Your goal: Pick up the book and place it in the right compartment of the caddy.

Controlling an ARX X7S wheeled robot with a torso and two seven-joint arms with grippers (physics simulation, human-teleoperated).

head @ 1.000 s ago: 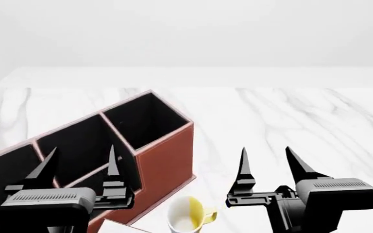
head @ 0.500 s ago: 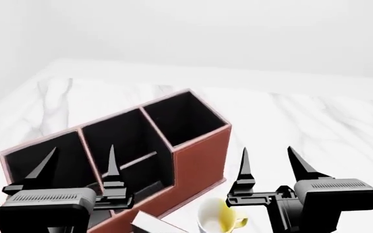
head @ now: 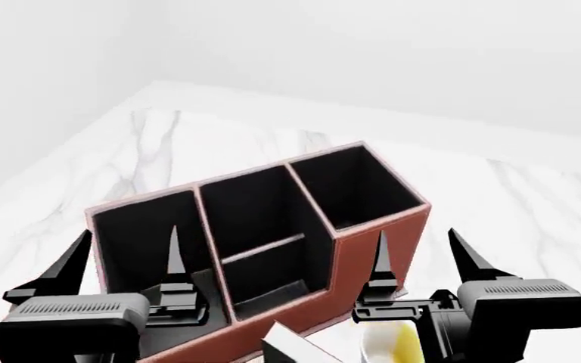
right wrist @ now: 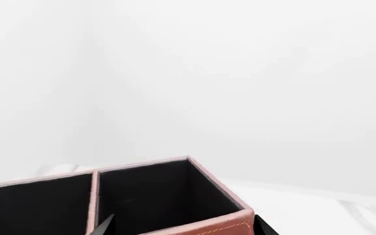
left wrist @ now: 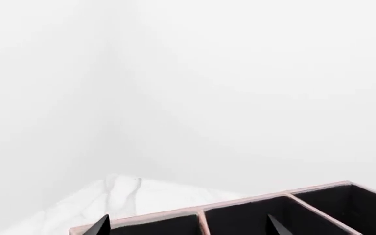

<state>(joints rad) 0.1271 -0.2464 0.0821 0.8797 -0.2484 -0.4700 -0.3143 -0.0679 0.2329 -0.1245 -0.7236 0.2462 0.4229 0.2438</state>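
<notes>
The reddish-brown caddy (head: 366, 253) stands on the marble table, its black sections open upward. Its right compartment (head: 356, 189) is the tall square end section; it also shows low in the right wrist view (right wrist: 152, 196) and at the left wrist view's edge (left wrist: 351, 205). A pale corner of the book (head: 290, 351) peeks in at the bottom of the head view, in front of the caddy; the rest is out of view. My left gripper (head: 129, 234) hovers open before the caddy's left section. My right gripper (head: 414, 233) is open at the caddy's right front corner. Both hold nothing.
A white-and-yellow mug (head: 399, 344) sits by the book, partly behind my right gripper. The marble table (head: 169, 144) ends at a far edge and a left edge against white walls. Bare marble (head: 532, 204) lies right of the caddy.
The head view has swung left and tilted: the caddy now sits further right and higher in it, showing all its sections. Both grippers keep their place in view and stay open.
</notes>
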